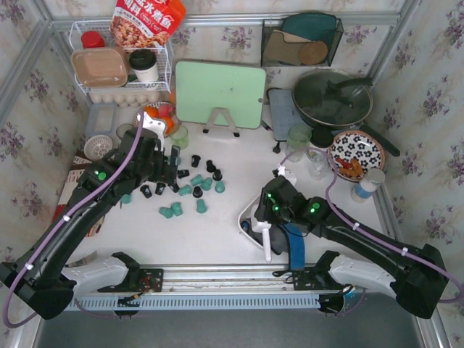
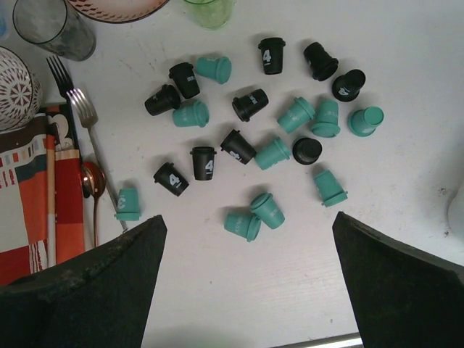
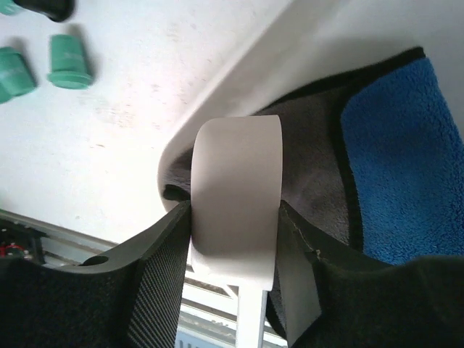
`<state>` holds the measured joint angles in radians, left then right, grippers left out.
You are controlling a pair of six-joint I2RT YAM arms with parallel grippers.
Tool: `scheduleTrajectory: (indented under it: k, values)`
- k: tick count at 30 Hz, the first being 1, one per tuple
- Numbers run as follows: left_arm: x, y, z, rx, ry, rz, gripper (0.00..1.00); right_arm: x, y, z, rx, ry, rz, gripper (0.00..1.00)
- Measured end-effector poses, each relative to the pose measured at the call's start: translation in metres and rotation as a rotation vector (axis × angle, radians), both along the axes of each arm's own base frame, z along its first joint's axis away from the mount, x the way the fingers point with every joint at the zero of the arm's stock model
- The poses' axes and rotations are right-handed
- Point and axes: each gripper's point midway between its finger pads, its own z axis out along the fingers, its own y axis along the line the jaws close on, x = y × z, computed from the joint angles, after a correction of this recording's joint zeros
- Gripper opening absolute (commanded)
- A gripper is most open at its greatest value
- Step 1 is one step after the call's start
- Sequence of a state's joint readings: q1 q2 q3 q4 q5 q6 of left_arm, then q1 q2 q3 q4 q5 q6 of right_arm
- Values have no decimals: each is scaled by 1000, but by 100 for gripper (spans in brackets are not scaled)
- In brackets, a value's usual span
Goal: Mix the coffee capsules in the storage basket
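The coffee capsules [image 1: 194,185], teal and black, lie scattered on the white table, most on their sides. They fill the left wrist view [image 2: 254,145], and two teal ones show in the right wrist view [image 3: 69,61]. My left gripper [image 1: 174,165] is open and empty above their left side, its dark fingers [image 2: 87,290] wide apart. My right gripper [image 1: 262,214] is shut on the white head of a handled tool. The basket [image 1: 251,215] stands right of the capsules, with a blue and grey cloth [image 3: 406,159] in it. Its inside is partly in view.
A fork [image 2: 85,116] and spoon lie by a red cloth left of the capsules. A green cutting board [image 1: 220,94] stands behind them. A wire rack [image 1: 119,65], a lidded pan [image 1: 332,98], a flowered plate [image 1: 355,154] and glasses [image 1: 299,138] are at the back.
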<state>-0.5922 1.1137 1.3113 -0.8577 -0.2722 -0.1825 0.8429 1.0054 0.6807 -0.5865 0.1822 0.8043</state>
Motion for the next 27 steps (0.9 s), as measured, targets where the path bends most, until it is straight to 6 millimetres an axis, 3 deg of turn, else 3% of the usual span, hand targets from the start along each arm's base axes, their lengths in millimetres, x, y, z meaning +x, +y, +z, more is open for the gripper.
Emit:
scheduleTrajectory:
  k: [7,12,19,27]
  values:
    - [-5,-3,1,-16,-1,-23,100,13,8,40,37,-82,11,42]
    - [-12,-19,0,-88,0,-90,100,27,10,69,41,-174,19,42]
    - [-30,-76,-19,-241,33,-276,87,61,-3,117,39,-424,-69,41]
    - [-57,-157,-20,-287,-23,-543,87,94,-23,172,132,-751,-244,41]
